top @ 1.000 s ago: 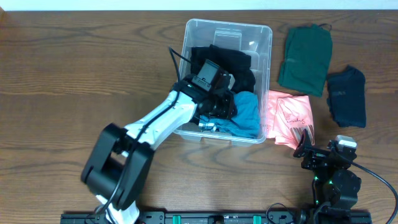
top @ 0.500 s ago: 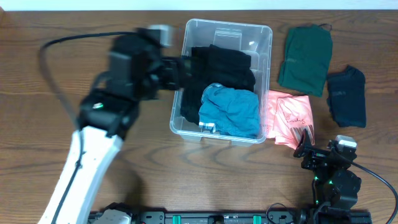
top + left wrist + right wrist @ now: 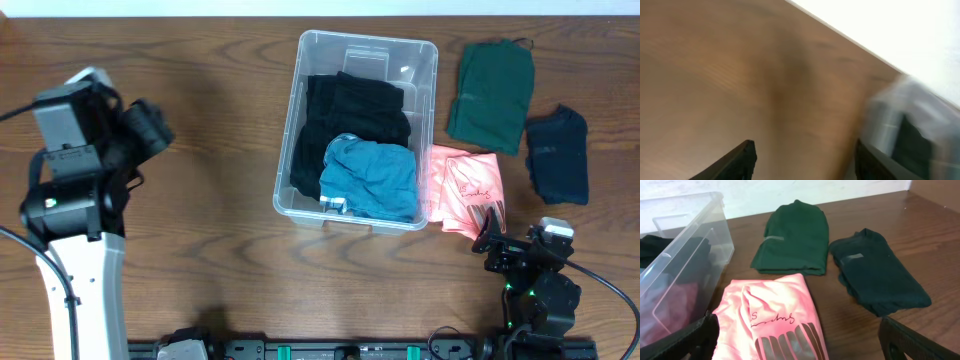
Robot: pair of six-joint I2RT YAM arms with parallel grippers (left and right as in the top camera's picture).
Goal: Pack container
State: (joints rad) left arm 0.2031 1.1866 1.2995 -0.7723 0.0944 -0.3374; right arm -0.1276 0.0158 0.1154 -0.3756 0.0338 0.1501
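In the right wrist view the right gripper (image 3: 797, 347) is held wide and empty, facing the pink garment (image 3: 770, 315). This garment is probably best pinched through its folded edge and lifted clear of the rim of the container (image 3: 690, 245).

Overhead, the container is seen mid-desk (image 3: 200, 80). A black garment (image 3: 350, 110) fills its left and back, and a blue garment (image 3: 372, 180) is laid at its front right. A green garment (image 3: 490, 95) and a navy garment (image 3: 557, 155) lie outside it, to the right.

In the blurred left wrist view the left gripper (image 3: 802, 152) seems spread, with nothing held.
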